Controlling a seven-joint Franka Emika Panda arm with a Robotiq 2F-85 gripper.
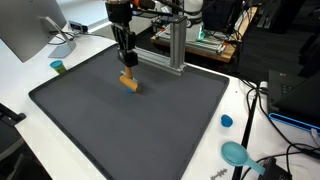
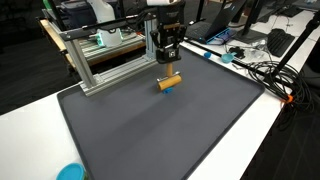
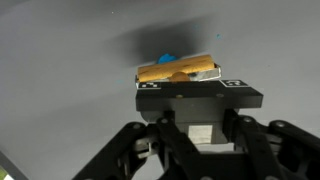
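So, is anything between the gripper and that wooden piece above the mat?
Nothing visible does. The gripper is directly on the wooden piece, and the wrist view shows its jaws shut around it.

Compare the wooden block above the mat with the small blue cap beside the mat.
The wooden block is tan and elongated; the blue cap is round and smaller. The block is held in the gripper above the dark mat; the cap sits on the white table, off the mat. Both are small loose items.

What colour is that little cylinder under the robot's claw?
The cylinder is orange-tan; the wrist view shows it best.
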